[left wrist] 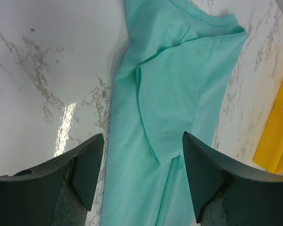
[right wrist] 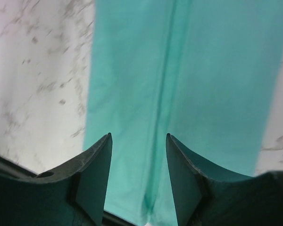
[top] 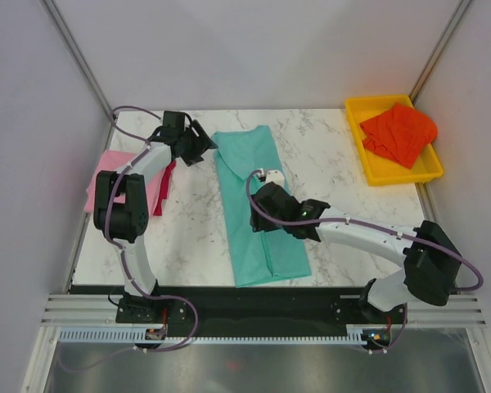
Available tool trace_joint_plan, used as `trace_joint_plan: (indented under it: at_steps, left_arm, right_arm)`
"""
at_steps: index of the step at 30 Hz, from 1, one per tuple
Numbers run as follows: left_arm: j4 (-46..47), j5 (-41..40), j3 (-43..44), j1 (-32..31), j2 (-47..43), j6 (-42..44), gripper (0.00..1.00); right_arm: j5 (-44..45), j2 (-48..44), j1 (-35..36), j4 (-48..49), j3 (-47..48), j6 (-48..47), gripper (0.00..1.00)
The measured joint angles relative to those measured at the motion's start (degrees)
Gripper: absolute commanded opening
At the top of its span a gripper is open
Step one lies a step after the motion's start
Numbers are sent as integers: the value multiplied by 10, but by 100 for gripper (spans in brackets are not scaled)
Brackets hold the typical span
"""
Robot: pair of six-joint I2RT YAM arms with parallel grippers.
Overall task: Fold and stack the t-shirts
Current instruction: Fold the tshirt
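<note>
The teal-turquoise t-shirt (top: 247, 160) lies folded into a long narrow strip down the middle of the marble table (top: 192, 237). My left gripper (top: 199, 147) is open and empty just above the strip's far left edge, and its wrist view shows a sleeve fold (left wrist: 179, 80) between the jaws (left wrist: 143, 136). My right gripper (top: 263, 214) is open and empty over the middle of the strip, with its centre seam (right wrist: 162, 84) running between the jaws (right wrist: 138, 135). The pink shirt (top: 106, 184) lies at the left edge with the crimson shirt (top: 165, 182) beside it. The orange-red shirt (top: 401, 135) lies crumpled in the tray.
The yellow plastic tray (top: 376, 176) sits at the far right corner and also shows in the left wrist view (left wrist: 278, 146). White walls enclose the table on three sides. The arm bases stand on a black rail (top: 254, 307) at the near edge.
</note>
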Motion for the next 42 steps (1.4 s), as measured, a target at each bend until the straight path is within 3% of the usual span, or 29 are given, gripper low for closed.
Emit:
trace_joint_plan:
  at_steps: [4, 7, 14, 27, 32, 37, 42]
  left_arm:
    - [6, 6, 8, -1, 8, 7, 70]
    - [10, 10, 43, -1, 42, 12, 66]
    - [18, 10, 144, -1, 155, 14, 56]
    - [13, 1, 348, -1, 316, 12, 50]
    - [8, -7, 407, 1, 352, 12, 47]
    - [11, -16, 442, 2, 375, 12, 40]
    - [39, -18, 454, 2, 386, 13, 43]
  right_arm:
    - [-10, -7, -94, -1, -8, -19, 60]
    - [-11, -30, -127, -2, -44, -26, 59]
    - [-13, -56, -144, -10, -141, -29, 55]
    - [-60, -136, -145, -35, -250, -4, 54]
    - [-78, -134, -145, -41, -265, 2, 46]
    - [-94, -138, -145, -40, -271, 7, 19]
    - [-122, -153, -135, -42, -285, 14, 11]
